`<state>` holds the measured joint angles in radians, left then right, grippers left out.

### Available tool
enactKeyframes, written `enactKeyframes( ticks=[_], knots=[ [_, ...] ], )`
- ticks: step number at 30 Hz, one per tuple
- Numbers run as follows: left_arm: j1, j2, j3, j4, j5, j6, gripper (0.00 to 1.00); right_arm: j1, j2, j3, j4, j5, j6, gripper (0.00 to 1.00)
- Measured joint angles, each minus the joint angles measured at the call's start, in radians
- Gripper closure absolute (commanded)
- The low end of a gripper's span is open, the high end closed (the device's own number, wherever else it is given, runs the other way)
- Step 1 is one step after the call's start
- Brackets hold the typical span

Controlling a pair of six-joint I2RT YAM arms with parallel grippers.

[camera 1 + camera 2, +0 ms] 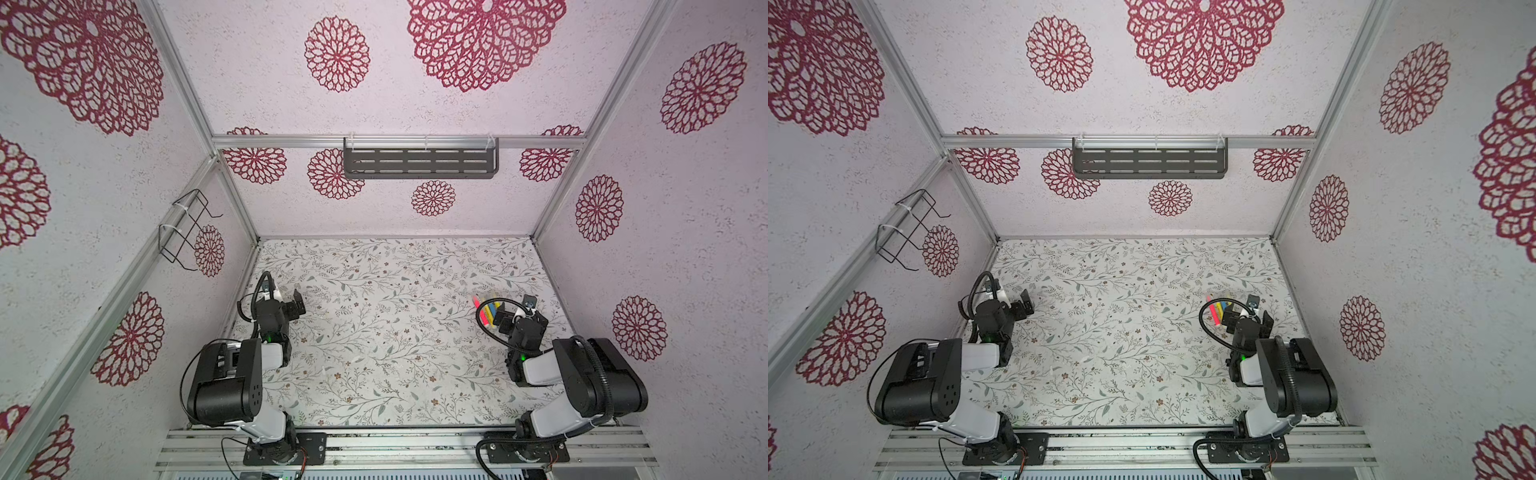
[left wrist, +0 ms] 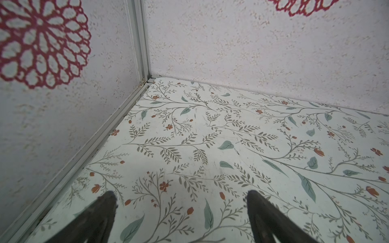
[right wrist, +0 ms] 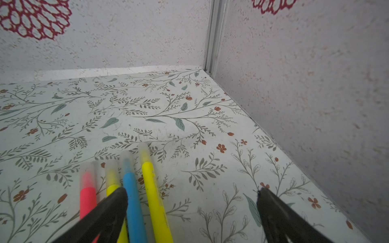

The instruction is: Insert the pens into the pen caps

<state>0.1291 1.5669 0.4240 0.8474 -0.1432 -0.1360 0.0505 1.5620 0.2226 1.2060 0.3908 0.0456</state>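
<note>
Four pens (image 1: 484, 319) lie side by side on the flowered desk (image 1: 395, 291), right of centre in both top views and just left of the right gripper (image 3: 192, 191). In the lower left of the right wrist view they run red-pink pen (image 3: 87, 197), yellow pen (image 3: 112, 186), blue pen (image 3: 131, 199), second yellow pen (image 3: 154, 199). Cloudy pen caps (image 3: 126, 156) seem to cover all four far tips, so the job looks all but done. How firmly the caps sit cannot be told.

The danger now is a careless move on the right. One black finger (image 3: 105, 214) crosses in front of the first yellow pen and edges the blue one; whether it touches them is unclear. A sideways swing or a drop could scatter the row. A loosely seated cap might pop off and be lost against the pale pattern.

At the left of both top views, the left gripper (image 2: 181, 195) hangs over bare desk near the wall (image 2: 63, 126). Its jaws are spread wide, holding and touching nothing. On the right, the jaws gape just as wide, with the blue pen and the second yellow pen showing between them and nothing gripped.
</note>
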Motion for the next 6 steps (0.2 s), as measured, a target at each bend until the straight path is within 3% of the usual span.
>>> enactKeyframes(
  ticks=[6],
  knots=[
    [0.000, 0.000, 0.000, 0.001, 0.005, 0.000, 0.01, 0.005, 0.000, 0.004, -0.004, -0.003, -0.001, 0.01]
  ],
)
